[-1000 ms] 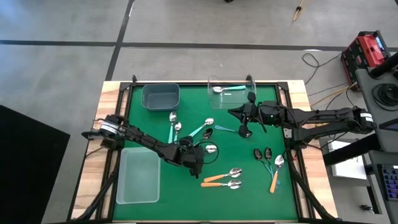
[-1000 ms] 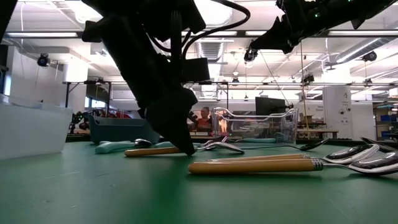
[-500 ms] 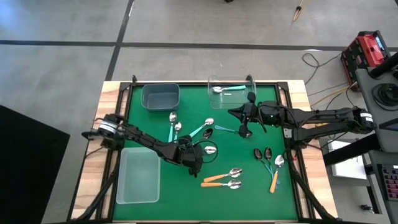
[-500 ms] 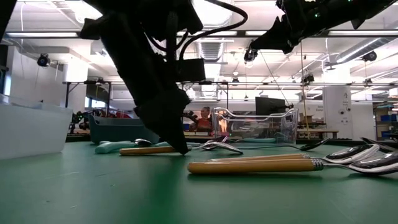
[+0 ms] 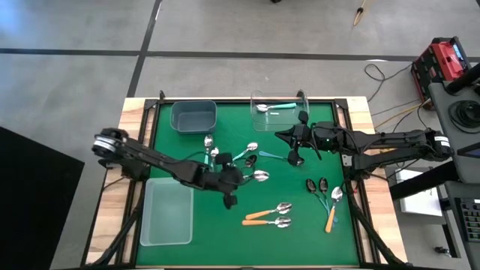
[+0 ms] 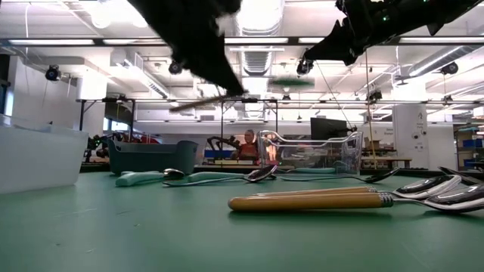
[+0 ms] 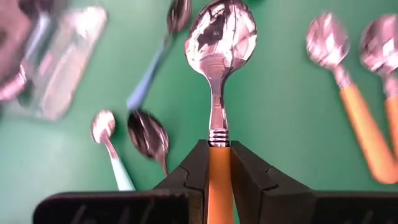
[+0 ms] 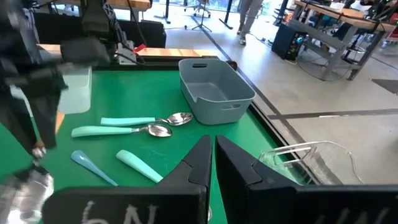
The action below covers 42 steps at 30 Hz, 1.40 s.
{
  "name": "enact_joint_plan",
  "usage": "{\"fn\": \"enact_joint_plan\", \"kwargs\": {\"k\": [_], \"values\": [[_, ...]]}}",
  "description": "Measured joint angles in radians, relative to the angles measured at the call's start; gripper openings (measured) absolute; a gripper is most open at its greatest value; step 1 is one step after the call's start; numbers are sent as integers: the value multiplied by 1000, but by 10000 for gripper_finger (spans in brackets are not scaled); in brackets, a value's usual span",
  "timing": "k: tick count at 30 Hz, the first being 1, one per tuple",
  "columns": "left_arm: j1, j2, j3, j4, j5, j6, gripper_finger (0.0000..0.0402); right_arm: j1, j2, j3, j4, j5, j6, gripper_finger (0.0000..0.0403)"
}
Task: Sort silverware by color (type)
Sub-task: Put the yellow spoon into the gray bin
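One orange spoon (image 7: 219, 93) is now off the mat: the left gripper (image 5: 229, 182) has clamped its handle and lifted, where a sec ago it was still down on the table w/ the spoon lying flat. We see the grip best in the left wrist view, fingers (image 7: 194, 171) tight either side of the orange handle, bowl sticking out ahead. In the low view the spoon hangs well above the green mat (image 5: 292, 202).

Right gripper (image 5: 295, 159) hasn't budged; it hovers mid-table w/ fingers together, holding nothing.

We judge the pick is done, so next is the handover to the right gripper mid-table. Clear bin (image 5: 166, 212) by the left arm looks empty; grey bin (image 5: 194, 116) and the see-through tray (image 5: 279, 109) sit at the far edge. Two more orange spoons (image 5: 266, 217) lie near the front.
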Motion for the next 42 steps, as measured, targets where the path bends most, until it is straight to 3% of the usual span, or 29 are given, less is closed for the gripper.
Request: {"fn": "enact_joint_plan", "kwargs": {"k": [5, 11, 21, 25, 35, 42], "values": [[5, -134, -111, 258, 79, 107, 24, 0, 0, 0, 1, 0, 0, 12], [16, -242, -330, 700, 180, 101, 24, 0, 0, 0, 1, -18, -1, 12], [15, -272, -564, 1208, 200, 58, 24, 0, 41, -1, 103, -434, -69, 12], [15, -272, -580, 1272, 201, 55, 24, 1, 102, -1, 224, -523, -107, 12], [16, -223, -566, 1279, 228, 62, 25, 2, 284, -1, 517, -531, -120, 12], [17, -173, -566, 1279, 232, 39, 24, 3, 314, -1, 572, -729, -139, 16]]}}
